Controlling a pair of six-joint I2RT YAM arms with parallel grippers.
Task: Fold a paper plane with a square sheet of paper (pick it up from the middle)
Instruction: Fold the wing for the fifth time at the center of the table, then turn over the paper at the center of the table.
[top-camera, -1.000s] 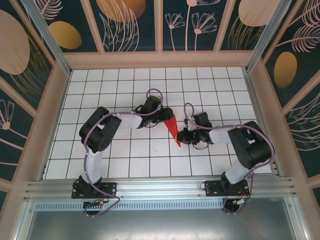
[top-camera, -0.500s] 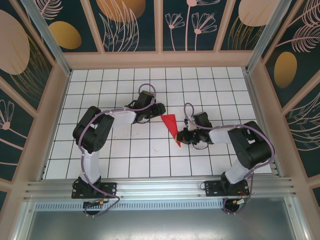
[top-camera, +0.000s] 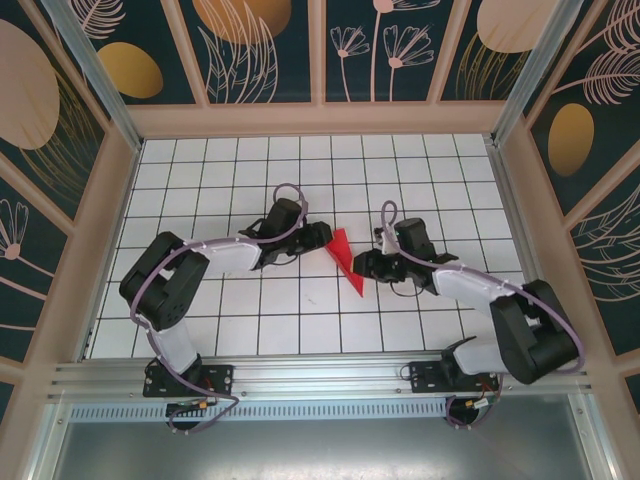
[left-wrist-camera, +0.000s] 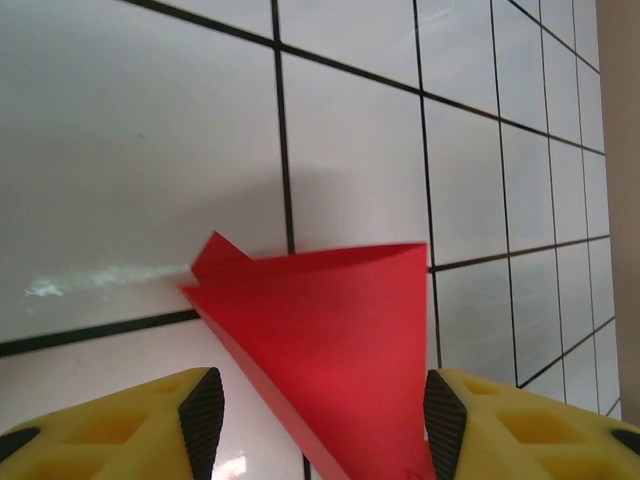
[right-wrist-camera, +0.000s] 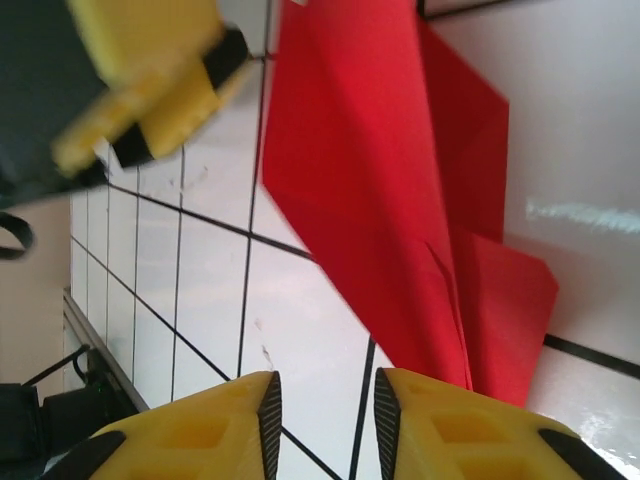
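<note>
White glossy table (top-camera: 200, 180) with black grid lines, boxed in by a pale wood frame and dark teal wall panels (top-camera: 260, 50) with gold leaf prints.

My left gripper (top-camera: 320, 237) is mid-table, just left of the plane's wide end. Its jaws are released. Wrist view: yellow fingers (left-wrist-camera: 120, 430) with black pads are spread wide and red paper lies between them. Paper is clear of the left pad and runs to the right pad's edge; can't tell if it touches.

Paper plane (top-camera: 345, 258) is thin, matte, bright red paper folded into a slim dart. It lies on the tiles between my two grippers, wide end far, point near-right. In the left wrist view one layer bows up in a curved edge. The right wrist view shows sharp creases and overlapping flaps.

My right gripper (top-camera: 364, 266) is just right of the narrow end. Its jaws are slightly parted with only tile in the gap, gripping nothing.
</note>
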